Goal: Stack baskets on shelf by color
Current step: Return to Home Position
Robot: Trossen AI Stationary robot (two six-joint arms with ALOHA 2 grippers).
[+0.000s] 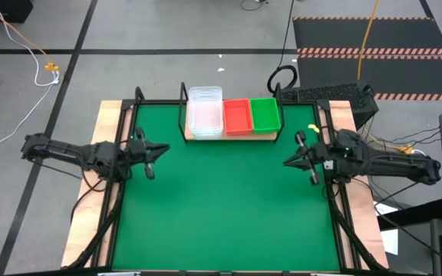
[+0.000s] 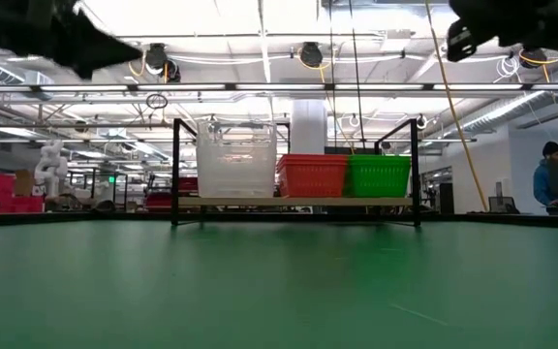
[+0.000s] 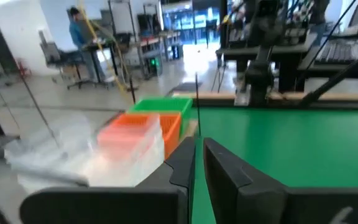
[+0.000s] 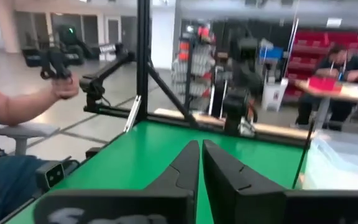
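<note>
- Flagging risks first, biggest thing down. The job looks done to me, with only the arms' retreat left.
- Flat light-wood shelf in a thin black metal frame, at the far middle edge of the green table mat: an arm link clipping a frame post would shake everything on it.
- Stack of clear translucent rectangular plastic baskets, at the shelf end toward the left arm: it's the tallest, so likeliest to tip or slide if the shelf gets bumped.
- Stack of red-orange plastic baskets in the middle and stack of green plastic baskets at the other end: both are lower, so less at risk. They sit side by side, so one shove would carry along the row.
- Left gripper: raised over the mat's left edge, clenched on nothing. Right gripper: mirrored at the right edge, also clenched and empty. Both are well apart from the shelf, so collision odds look low.
- Person's hand shows beyond the table in the right wrist view. I'd watch for a wide swing that way.
- Counts: one mat, one shelf, two arms, two grippers, three stacks (one per colour). Baskets per stack can't be counted from here. Every basket in view is on the shelf.
</note>
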